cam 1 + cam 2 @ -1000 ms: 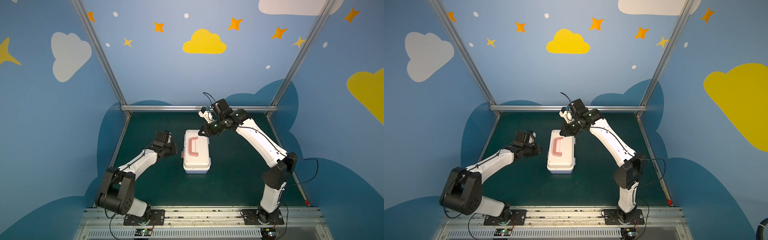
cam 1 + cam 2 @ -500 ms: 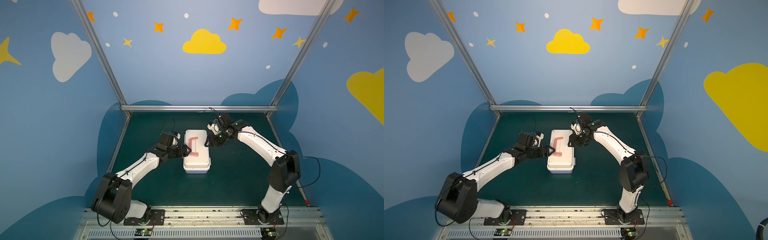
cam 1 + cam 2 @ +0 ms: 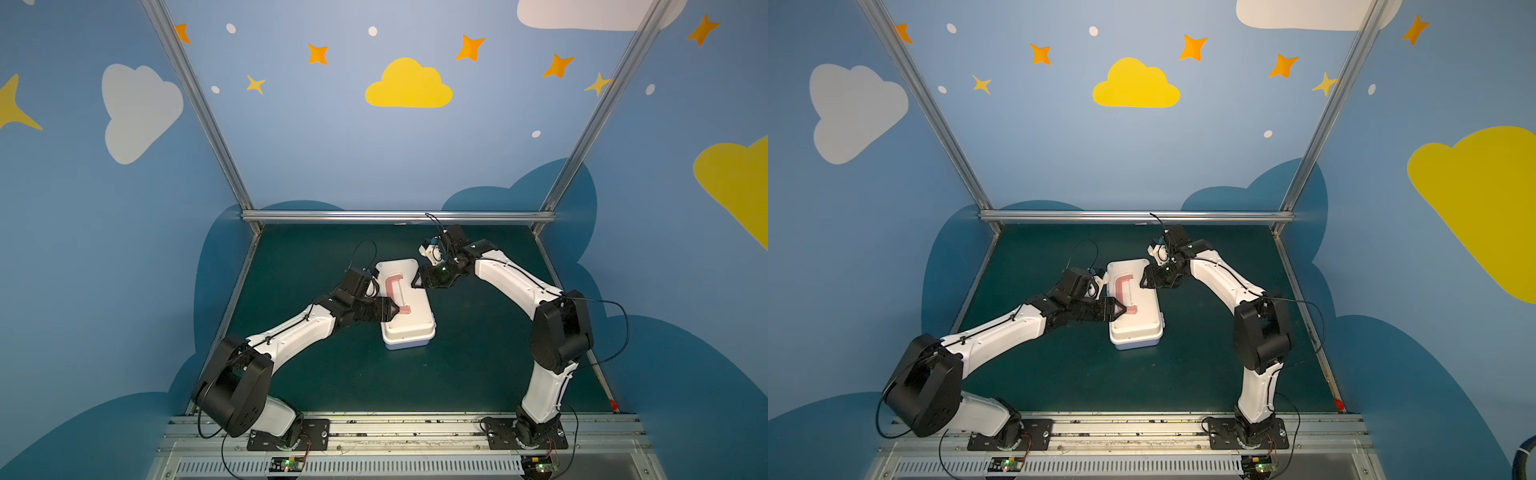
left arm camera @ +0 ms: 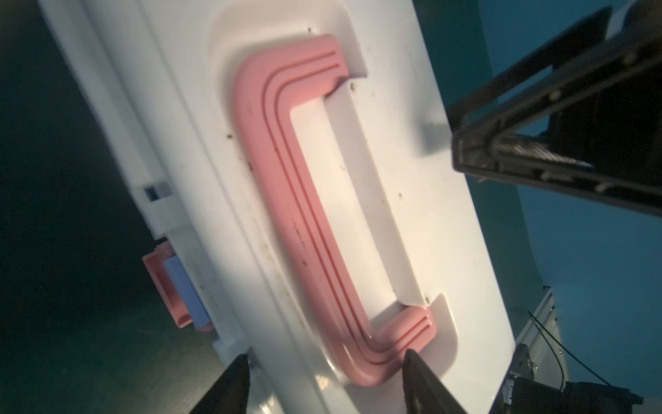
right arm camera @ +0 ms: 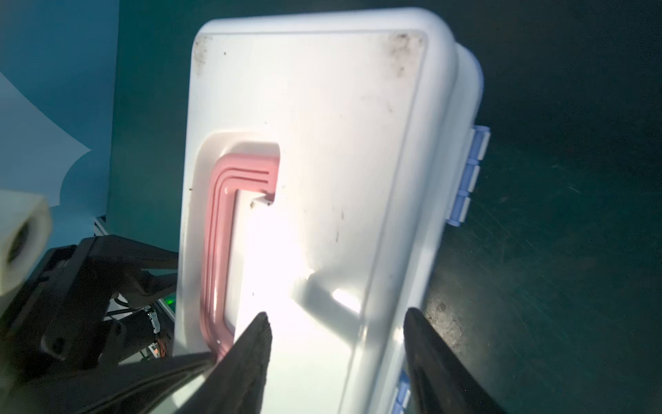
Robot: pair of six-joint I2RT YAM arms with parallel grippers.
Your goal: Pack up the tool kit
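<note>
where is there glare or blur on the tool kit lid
right wrist view: blown-out glare on the white lid beside the pink handle, a grey shadow next to it; left wrist view: no washout, pink latch slightly blurred; both top views: lid evenly lit.

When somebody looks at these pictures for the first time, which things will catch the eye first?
The closed white case with its pink handle stands out in the middle of the dark green table. The left gripper and the right gripper, both open, meet it from opposite sides, the left one at the near end of the handle. Behind, a yellow cloud is painted on the blue wall.
</note>
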